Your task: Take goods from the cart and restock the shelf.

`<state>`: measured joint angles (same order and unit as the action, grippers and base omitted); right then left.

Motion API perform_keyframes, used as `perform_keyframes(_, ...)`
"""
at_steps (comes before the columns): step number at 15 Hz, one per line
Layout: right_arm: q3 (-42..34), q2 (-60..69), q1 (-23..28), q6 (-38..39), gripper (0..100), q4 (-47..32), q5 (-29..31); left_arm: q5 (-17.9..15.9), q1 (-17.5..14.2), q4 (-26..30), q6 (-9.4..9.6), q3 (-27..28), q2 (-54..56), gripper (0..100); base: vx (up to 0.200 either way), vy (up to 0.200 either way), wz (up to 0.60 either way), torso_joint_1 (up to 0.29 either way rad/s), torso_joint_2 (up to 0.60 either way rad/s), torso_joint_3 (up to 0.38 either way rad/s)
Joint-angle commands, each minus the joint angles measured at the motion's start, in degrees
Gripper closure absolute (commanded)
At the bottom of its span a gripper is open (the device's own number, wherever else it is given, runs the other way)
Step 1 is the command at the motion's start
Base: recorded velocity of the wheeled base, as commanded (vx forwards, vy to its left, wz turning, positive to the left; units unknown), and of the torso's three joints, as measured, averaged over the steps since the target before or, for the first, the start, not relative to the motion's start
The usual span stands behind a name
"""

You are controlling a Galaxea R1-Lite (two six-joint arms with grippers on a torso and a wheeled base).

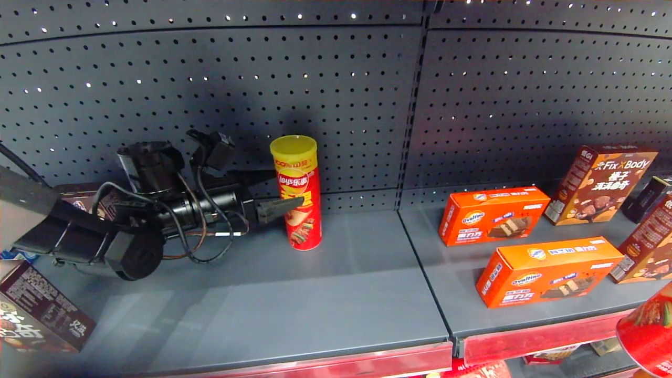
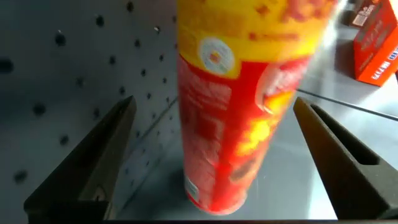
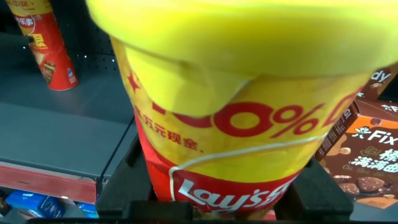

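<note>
A red chips can [image 1: 300, 194] with a yellow lid stands upright on the grey shelf [image 1: 315, 294], close to the pegboard back wall. My left gripper [image 1: 287, 188] is open around it, one finger on each side. In the left wrist view the left finger stands clear of the can [image 2: 230, 124], the right one close against its edge. My right gripper [image 3: 224, 186] is shut on a second chips can [image 3: 249, 93], whose yellow lid faces the camera. That second can [image 1: 648, 336] shows at the lower right of the head view, below the shelf's front edge. The shelf can [image 3: 53, 50] appears farther off in the right wrist view.
Two orange boxes [image 1: 493, 215] [image 1: 548, 270] lie on the right shelf section, with brown boxes [image 1: 601, 184] behind and beside them. A dark box [image 1: 37, 315] sits at the shelf's front left. Bare shelf lies between the standing can and the orange boxes.
</note>
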<state>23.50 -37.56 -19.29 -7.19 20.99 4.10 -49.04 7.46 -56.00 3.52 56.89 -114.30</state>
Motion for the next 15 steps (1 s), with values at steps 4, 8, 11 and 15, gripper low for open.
perform_keyframes(4,-0.04,-0.15,-0.05,-0.01,100,0.01,-0.05,-3.43,0.8,-0.07,-0.01,1.99,-2.6,0,0.0,0.0,0.0,0.0,0.0,0.0)
perform_keyframes(8,-0.04,-0.06,-0.05,-0.01,100,0.1,-0.05,-3.52,1.5,-0.07,-0.27,3.05,-3.83,0,0.0,0.0,0.0,0.0,0.0,0.0)
perform_keyframes(11,0.05,-0.15,-0.05,-0.01,100,0.1,-0.05,-3.6,2.3,-0.07,-0.36,3.84,-4.7,0,0.0,0.0,0.0,0.0,0.0,0.0)
perform_keyframes(15,0.05,-0.06,-0.05,-0.01,100,0.1,-0.05,-5.54,2.56,-1.92,-1.77,4.19,-5.85,0,0.0,0.0,0.0,0.0,0.0,0.0)
